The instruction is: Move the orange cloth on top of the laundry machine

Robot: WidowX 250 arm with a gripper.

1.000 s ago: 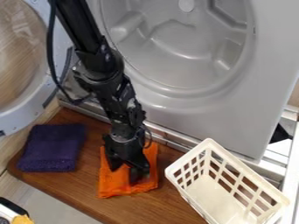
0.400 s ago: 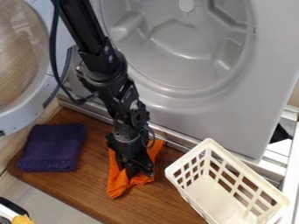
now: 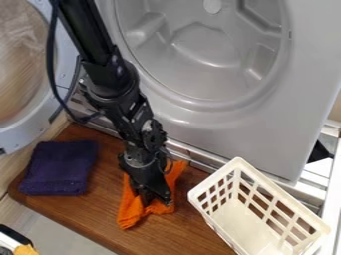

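So we're seeing the gripper pinching the orange cloth, with the fabric bunching around its tips. The cloth is sitting mid-board on the wooden board, one end pointing toward the back edge by the laundry machine, the other hanging out nearer the front edge.

What are we worrying about? Mostly slipping: we're probably holding just a gathered fold, so if that pinch is shallow, we're risking a drop on the way up. We're also trailing loose ends, and those could be snagging on the machine's lower ledge or the basket if we're lifting too low or swinging right too soon. The open round door is standing close to the arm, so a sloppy leftward path could be bumping it. And if we're releasing with most of the cloth over the machine's edge, its weight could be pulling it back down.

Headcount: we're counting one orange cloth, one folded navy cloth near the board's left corner, one basket by its right end, one machine, one door, one arm.
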